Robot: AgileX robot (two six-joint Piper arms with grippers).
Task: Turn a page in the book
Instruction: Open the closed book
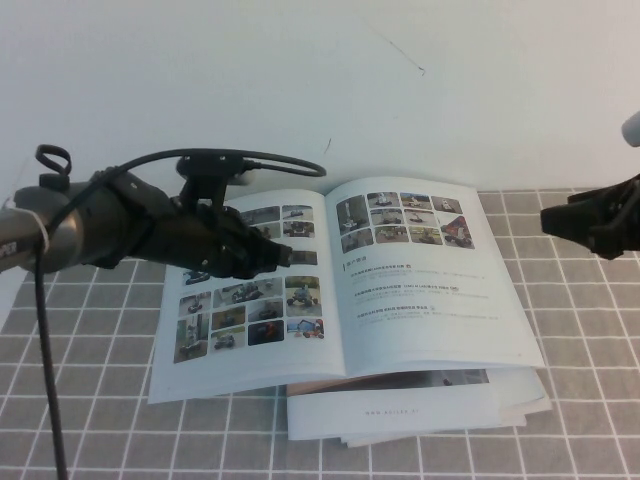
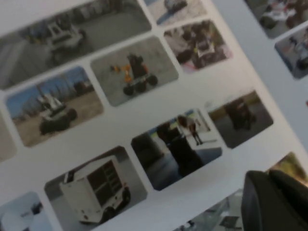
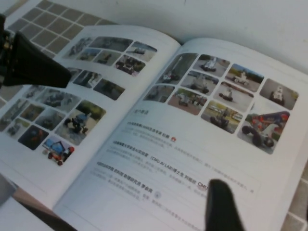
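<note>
The book (image 1: 345, 290) lies open on the checked cloth. Its left sheet is a full grid of photos. The page (image 1: 430, 290) on the right has three rows of photos above lines of text and curves up near the spine. My left gripper (image 1: 278, 256) is shut and rests low over the left sheet's photo grid (image 2: 144, 120); its fingertips (image 2: 274, 202) show dark against the photos. My right gripper (image 1: 560, 222) hovers beyond the book's right edge, open and empty. One of its fingers (image 3: 222, 207) shows over the page's text (image 3: 159, 159). The left gripper also shows in the right wrist view (image 3: 29, 67).
A smaller stack of white sheets (image 1: 420, 415) sticks out from under the book's near edge. The grey checked cloth (image 1: 580, 400) covers the table. A white surface (image 1: 320, 80) lies behind the book. The left arm's cable (image 1: 250, 157) loops above the book's far left corner.
</note>
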